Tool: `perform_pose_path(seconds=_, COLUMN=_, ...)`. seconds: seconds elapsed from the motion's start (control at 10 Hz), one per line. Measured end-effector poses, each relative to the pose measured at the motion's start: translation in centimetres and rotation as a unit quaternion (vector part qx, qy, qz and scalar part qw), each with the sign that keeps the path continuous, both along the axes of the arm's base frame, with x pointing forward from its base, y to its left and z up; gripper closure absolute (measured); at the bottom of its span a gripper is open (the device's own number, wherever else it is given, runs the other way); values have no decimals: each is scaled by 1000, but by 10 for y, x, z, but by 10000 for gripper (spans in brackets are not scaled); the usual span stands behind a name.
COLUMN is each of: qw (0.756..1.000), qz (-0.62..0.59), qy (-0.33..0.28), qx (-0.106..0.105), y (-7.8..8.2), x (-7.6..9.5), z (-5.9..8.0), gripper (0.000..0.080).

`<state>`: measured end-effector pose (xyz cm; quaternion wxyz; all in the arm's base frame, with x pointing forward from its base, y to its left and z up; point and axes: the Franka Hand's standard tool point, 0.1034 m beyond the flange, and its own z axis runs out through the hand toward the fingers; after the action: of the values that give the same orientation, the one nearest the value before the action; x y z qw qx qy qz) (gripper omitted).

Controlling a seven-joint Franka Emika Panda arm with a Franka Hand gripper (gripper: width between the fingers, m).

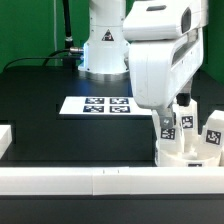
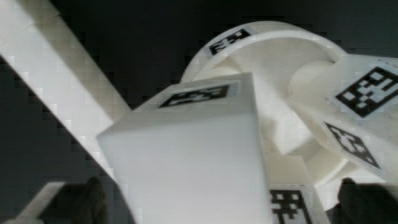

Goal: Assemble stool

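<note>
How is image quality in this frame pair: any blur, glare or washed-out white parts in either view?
Exterior view: evenly lit and fairly sharp; the marker board tags read clearly against the black table, though the white arm and the legs merge somewhat. Wrist view: very close, the nearest leg soft and washed out, its edges blurred; tags on the seat stay legible.
</note>
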<state>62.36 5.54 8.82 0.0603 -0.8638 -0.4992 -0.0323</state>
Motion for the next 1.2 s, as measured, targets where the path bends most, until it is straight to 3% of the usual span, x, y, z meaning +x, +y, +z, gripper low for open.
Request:
perform_pose_path(seconds=0.5, qw=1000, qz=-3, qy=3, qx=0, y=-3, x=-1, z=-3, gripper=163)
perform_pose_path(seconds=0.7, qw=1000, qz=-2, qy=2, qx=0, y=-2, x=-1, z=-2, gripper=464)
perform_pose_path(seconds=1.2, qw=998, qz=-55, qy=6, qx=4, y=-1, x=0, z=-3, gripper=464)
